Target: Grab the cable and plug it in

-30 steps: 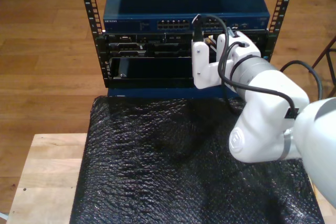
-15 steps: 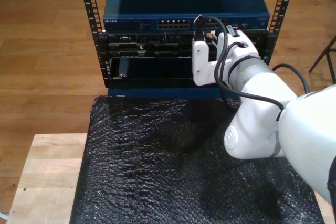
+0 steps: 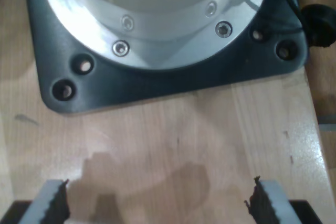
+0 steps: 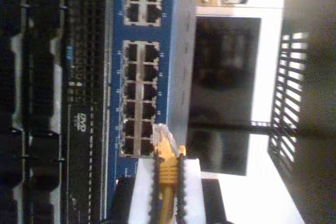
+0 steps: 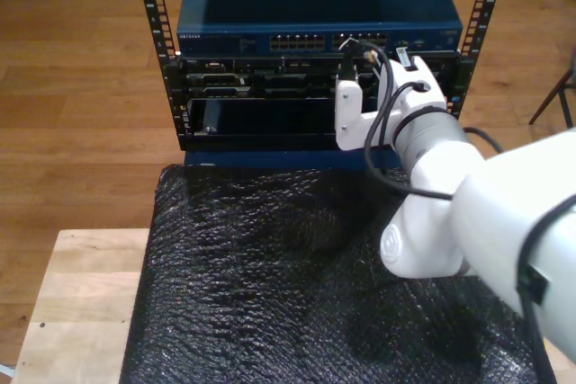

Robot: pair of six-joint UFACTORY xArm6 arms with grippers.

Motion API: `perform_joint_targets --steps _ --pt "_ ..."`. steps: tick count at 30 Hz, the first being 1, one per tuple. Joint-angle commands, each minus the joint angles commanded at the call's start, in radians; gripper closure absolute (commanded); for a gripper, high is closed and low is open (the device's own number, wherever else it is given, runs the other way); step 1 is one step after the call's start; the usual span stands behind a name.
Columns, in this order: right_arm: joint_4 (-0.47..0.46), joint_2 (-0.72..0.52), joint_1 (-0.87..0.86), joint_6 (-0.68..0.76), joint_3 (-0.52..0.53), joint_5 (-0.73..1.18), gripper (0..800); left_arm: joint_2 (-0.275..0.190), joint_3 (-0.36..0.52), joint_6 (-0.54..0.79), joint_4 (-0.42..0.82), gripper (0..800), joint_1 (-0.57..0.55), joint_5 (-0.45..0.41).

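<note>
The cable point(image 4: 167, 174) is yellow-orange and is clamped between the white fingers point(image 4: 192, 184) of my second gripper point(image 4: 168, 165). Its clear plug point(image 4: 160, 136) points at the port rows of the blue network switch point(image 4: 137, 103) and sits just short of a port at the end of the block. In the exterior view my second gripper point(image 5: 369, 67) is raised in front of the switch point(image 5: 315, 42), with the cable tip point(image 5: 369, 54) at the right-hand port group. My first gripper point(image 3: 157, 205) hangs open over bare wood, with nothing between its serrated fingers point(image 3: 52, 203).
The switch sits at the top of a black rack point(image 5: 155, 33), with darker units point(image 5: 243, 78) below it. A black bubble-wrap mat point(image 5: 270, 276) covers the wooden table point(image 5: 81, 303). A dark, bolted arm base plate point(image 3: 157, 82) lies just beyond my first gripper.
My second gripper has lowered a little and shifted slightly toward the exterior view's right, keeping the plug at the switch's port row.
</note>
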Motion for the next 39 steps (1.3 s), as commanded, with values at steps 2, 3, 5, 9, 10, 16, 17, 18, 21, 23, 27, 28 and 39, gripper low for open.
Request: perform_joint_targets --steps 2,3,5,9,10,16,17,18,21,23,27,28,39 --pt "0.002 0.037 0.000 -0.002 -0.032 -0.021 800 0.000 0.000 -0.002 0.000 0 0.000 0.000" --pt "0.002 0.052 0.000 -0.002 -0.048 -0.029 800 0.000 0.000 -0.002 0.000 0 0.000 0.000" --pt "0.005 0.078 0.000 -0.002 -0.077 -0.048 800 0.000 0.000 0.000 0.000 0 0.000 0.000" --pt "0.006 0.115 0.000 -0.003 -0.106 -0.081 800 0.000 0.000 0.000 0.000 0 0.000 0.000" --pt "0.006 0.123 0.000 -0.003 -0.109 -0.087 800 0.000 0.000 0.000 0.000 0 0.000 0.000" --pt "0.025 0.163 0.000 -0.005 -0.123 -0.170 800 0.000 0.000 -0.002 0.000 0 0.000 0.000" --pt "0.038 0.164 0.002 -0.006 -0.123 -0.187 800 0.000 0.000 0.000 0.000 0 0.000 0.000" --pt "0.054 0.166 0.003 -0.006 -0.124 -0.203 800 0.000 0.000 -0.002 0.000 0 0.000 0.000" --pt "0.101 0.176 0.006 -0.008 -0.126 -0.226 800 0.000 0.000 0.000 0.000 0 0.000 0.000" --pt "0.118 0.186 0.011 -0.009 -0.130 -0.244 800 0.000 0.000 -0.002 0.000 0 0.000 0.000" --pt "0.161 0.221 0.029 -0.009 -0.157 -0.282 800 0.000 0.000 -0.002 0.000 0 0.000 0.000" --pt "0.180 0.232 0.034 -0.011 -0.164 -0.295 800 0.000 0.000 0.000 0.000 0 0.000 0.000" --pt "0.284 0.293 0.061 -0.014 -0.249 -0.342 800 0.000 0.000 0.000 0.000 0 0.000 0.000"
